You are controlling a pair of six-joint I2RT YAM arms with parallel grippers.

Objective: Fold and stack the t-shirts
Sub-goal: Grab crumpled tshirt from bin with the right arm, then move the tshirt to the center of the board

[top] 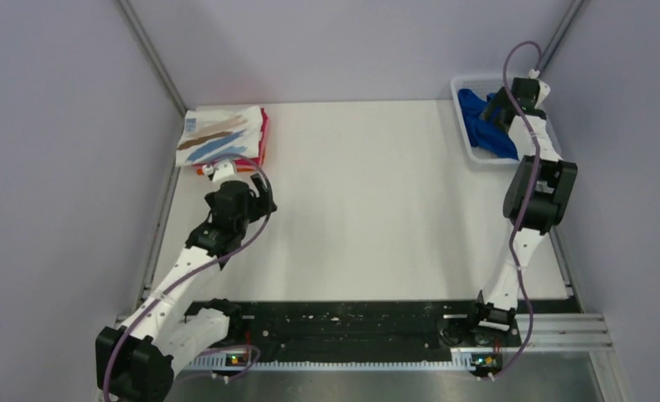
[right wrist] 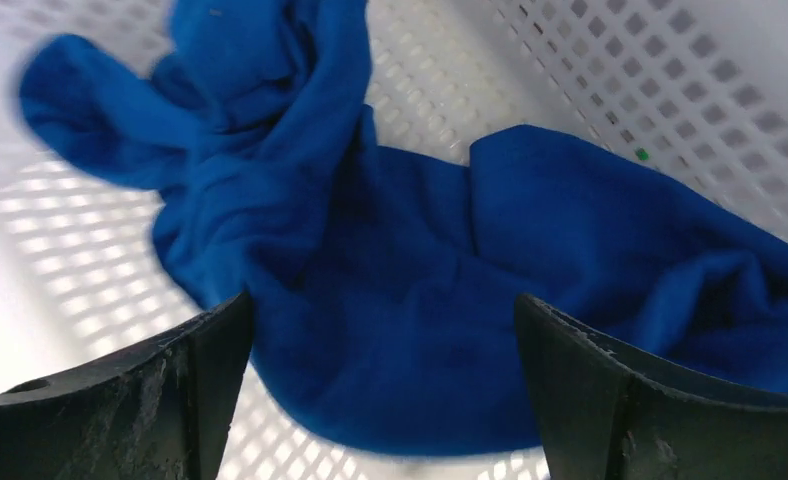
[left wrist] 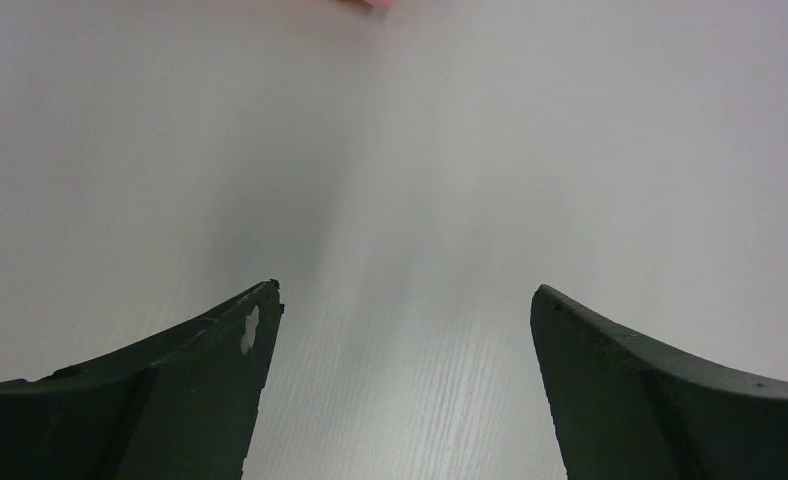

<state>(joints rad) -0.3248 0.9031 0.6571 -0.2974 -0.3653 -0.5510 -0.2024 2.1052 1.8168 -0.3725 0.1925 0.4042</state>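
Observation:
A crumpled royal blue t-shirt [top: 483, 122] lies in the white mesh basket [top: 469, 85] at the far right. In the right wrist view the blue t-shirt [right wrist: 410, 290] covers about half the frame. My right gripper [right wrist: 382, 305] is open, its jaws spread over the blue cloth and not holding it. At the far left, a folded white t-shirt with brown and blue streaks [top: 218, 138] tops a stack with red and orange edges [top: 264, 138]. My left gripper [left wrist: 405, 295] is open and empty over bare table, just in front of that stack. The panda print is hidden.
The white mesh basket's wall [right wrist: 670, 80] surrounds the blue shirt closely. Grey walls close in the table on the left, back and right. A black rail [top: 352, 322] with the arm bases runs along the near edge.

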